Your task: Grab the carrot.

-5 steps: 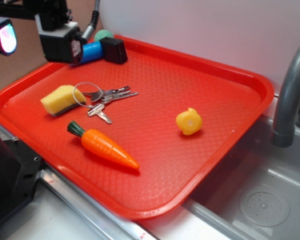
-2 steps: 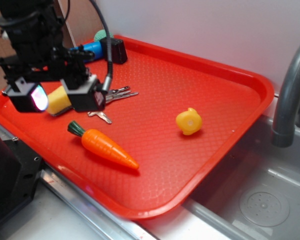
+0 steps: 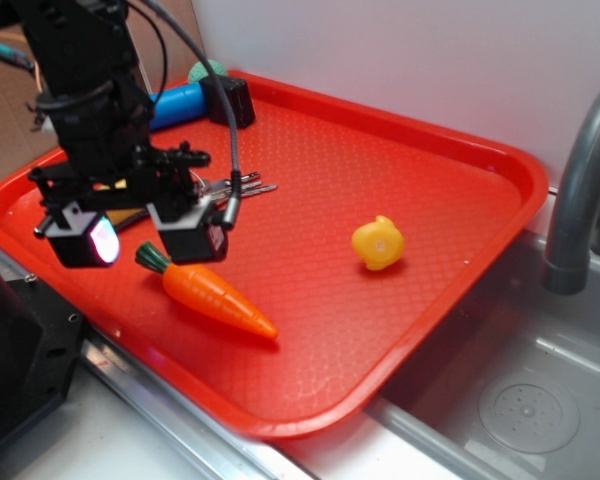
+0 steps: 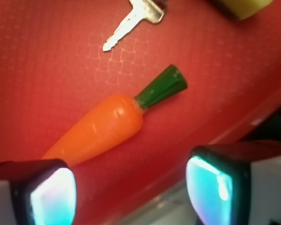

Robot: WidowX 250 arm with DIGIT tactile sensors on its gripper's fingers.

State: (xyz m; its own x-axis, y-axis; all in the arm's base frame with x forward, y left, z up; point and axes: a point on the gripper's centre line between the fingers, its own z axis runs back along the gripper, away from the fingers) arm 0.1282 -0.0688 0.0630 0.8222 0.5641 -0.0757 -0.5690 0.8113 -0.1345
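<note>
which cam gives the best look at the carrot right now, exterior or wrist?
Exterior. The whole carrot shows there, lying on the red tray, stem to tip, with the claw just above its stem end. Wrist shows the stem and thick body up close, but its tip is hidden behind a finger.

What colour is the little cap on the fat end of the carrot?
Dark green, on the orange carrot; the wrist view shows it best.

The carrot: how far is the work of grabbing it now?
Done: the tool is positioned above the carrot, open, over its stem end. In hand: lining up; the wrist view shows the carrot lying free on the tray. Left: lowering, closing, lifting.
</note>
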